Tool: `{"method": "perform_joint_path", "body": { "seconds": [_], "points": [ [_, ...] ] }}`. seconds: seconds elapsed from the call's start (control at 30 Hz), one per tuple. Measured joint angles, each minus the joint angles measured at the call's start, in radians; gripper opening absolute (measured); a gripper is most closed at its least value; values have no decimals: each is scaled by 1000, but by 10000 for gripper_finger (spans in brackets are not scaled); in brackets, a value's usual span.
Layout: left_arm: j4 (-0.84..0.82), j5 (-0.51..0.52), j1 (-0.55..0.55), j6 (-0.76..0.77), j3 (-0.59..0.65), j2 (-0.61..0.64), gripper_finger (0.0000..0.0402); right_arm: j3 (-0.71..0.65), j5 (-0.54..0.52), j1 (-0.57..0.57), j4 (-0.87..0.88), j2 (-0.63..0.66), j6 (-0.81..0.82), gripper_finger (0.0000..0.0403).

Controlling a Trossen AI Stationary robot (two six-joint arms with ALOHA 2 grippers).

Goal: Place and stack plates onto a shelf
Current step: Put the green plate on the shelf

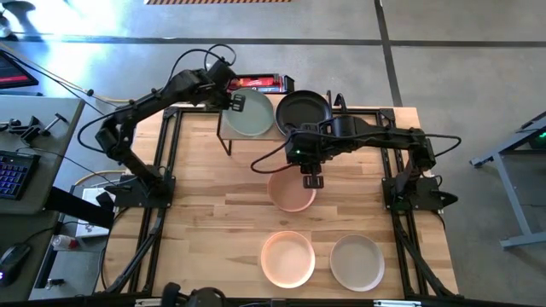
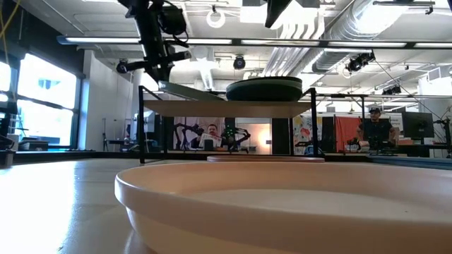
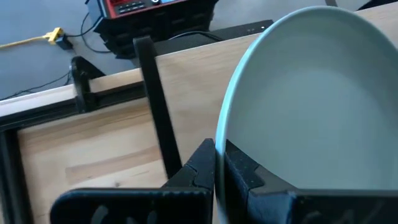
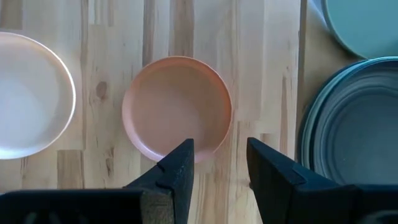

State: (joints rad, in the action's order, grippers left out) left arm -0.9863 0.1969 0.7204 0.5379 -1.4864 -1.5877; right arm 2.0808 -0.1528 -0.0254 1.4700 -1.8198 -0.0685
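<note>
My left gripper (image 1: 235, 101) is shut on a pale green plate (image 1: 249, 113) over the left half of the shelf (image 2: 222, 108), a low wooden riser on thin black legs. On the shelf's right half sits a stack of plates with a black one on top (image 1: 303, 111). My right gripper (image 4: 219, 163) is open and hovers above the far-right part of a peach-pink plate (image 4: 177, 109), which lies flat on the table in front of the shelf. Two more plates rest near the table's near edge: a peach-pink one (image 1: 287, 258) and a pale beige one (image 1: 357, 262). My left gripper pinches the pale green plate by its rim (image 3: 222, 134) on the plate's left side, one finger (image 3: 249, 174) inside the dish and one (image 3: 199, 168) outside. The plate is tilted: the held edge (image 2: 164, 85) is raised and the opposite edge (image 2: 220, 94) is down at the shelf top.
A red-and-black device (image 1: 256, 83) stands just beyond the table's far edge behind the shelf. Black frame rails (image 1: 166, 162) run along the table's left and right sides. Bare wood lies left of the peach-pink plate (image 1: 213, 196). People show in the room beyond (image 2: 374, 127).
</note>
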Motion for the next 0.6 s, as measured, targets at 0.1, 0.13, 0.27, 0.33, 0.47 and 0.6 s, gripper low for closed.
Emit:
{"method": "perform_joint_path", "body": {
  "seconds": [0.1, 0.13, 0.27, 0.33, 0.47, 0.6],
  "points": [
    [18, -8, 0, 0, 0, -12, 1, 0, 3, 2, 0, 0, -1, 124],
    [22, -8, 0, -2, 0, -17, 1, 0, 3, 2, 0, 0, 0, 124],
    [22, -7, 3, -15, 0, -25, 1, 0, 3, 2, 0, 0, 0, 124],
    [22, -7, 6, -15, 0, -26, 1, 0, 3, 2, 0, 0, 0, 124],
    [21, -2, 7, -19, 0, -26, 9, 0, 3, 2, 0, 0, 0, 124],
    [17, -4, 7, -75, 0, -27, 27, 0, 3, 2, 0, 0, 0, 124]
  ]
}}
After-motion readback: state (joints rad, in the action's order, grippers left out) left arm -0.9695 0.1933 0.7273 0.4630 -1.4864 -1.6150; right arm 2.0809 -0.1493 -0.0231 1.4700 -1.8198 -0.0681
